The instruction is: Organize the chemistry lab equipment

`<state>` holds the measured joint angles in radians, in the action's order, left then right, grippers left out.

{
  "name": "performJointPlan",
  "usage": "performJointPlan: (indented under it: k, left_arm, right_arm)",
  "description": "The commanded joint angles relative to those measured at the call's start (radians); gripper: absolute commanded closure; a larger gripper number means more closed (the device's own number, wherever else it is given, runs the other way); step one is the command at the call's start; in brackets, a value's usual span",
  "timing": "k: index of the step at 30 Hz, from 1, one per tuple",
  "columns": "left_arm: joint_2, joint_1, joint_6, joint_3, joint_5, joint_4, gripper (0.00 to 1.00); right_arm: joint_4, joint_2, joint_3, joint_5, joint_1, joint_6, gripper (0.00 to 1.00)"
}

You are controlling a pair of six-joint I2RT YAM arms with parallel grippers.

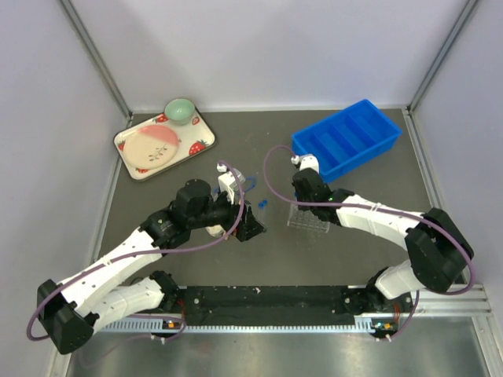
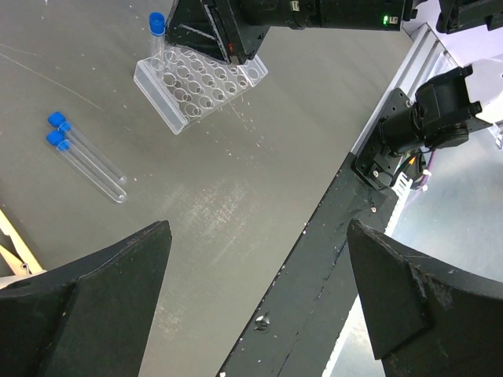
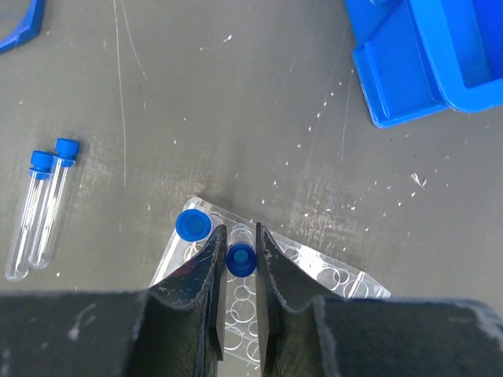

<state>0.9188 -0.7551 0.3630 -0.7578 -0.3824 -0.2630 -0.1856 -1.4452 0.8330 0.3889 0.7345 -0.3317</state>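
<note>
A clear test-tube rack stands on the grey table; it also shows in the top view and in the left wrist view. One blue-capped tube stands in a corner hole. My right gripper is shut on a second blue-capped tube, held upright over the rack beside the first. Two more capped tubes lie side by side on the table left of the rack, also seen in the left wrist view. My left gripper is open and empty, raised over the middle of the table.
A blue compartment bin sits at the back right, behind the rack. A strawberry-print tray with a plate and a green bowl is at the back left. A blue-edged object lies near the loose tubes. A black rail runs along the front.
</note>
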Motion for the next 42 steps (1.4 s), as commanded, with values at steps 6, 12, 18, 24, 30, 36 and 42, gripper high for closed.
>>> performJointPlan:
  k: [6,12,18,24,30,36,42]
  left_arm:
    - [-0.006,0.000,-0.016,0.006,-0.015,0.039,0.01]
    - [-0.009,0.000,-0.016,0.009,-0.013,0.038,0.01]
    - [-0.014,0.000,-0.016,0.011,-0.013,0.039,0.01]
    - [-0.008,0.000,-0.016,0.011,-0.015,0.036,0.01]
    - [-0.003,0.000,-0.018,0.009,-0.019,0.039,0.01]
    - [0.014,-0.001,-0.024,0.002,0.028,0.033,0.01]
    - [0.107,-0.001,0.016,-0.017,0.160,-0.001,0.01]
  right_arm:
    - [-0.048,0.077,0.041,0.042,0.014,0.014,0.81]
    - [-0.058,0.095,0.044,0.047,0.014,0.016,0.76]
    - [-0.058,0.083,0.041,0.042,0.019,0.010,0.76]
    - [-0.060,0.088,0.057,0.059,0.020,0.011,0.75]
    - [-0.097,0.109,0.121,0.079,0.020,0.029,0.74]
    - [-0.166,0.175,0.201,0.096,0.048,0.052,0.74]
    - [-0.271,0.256,0.287,0.107,0.135,0.071,0.73]
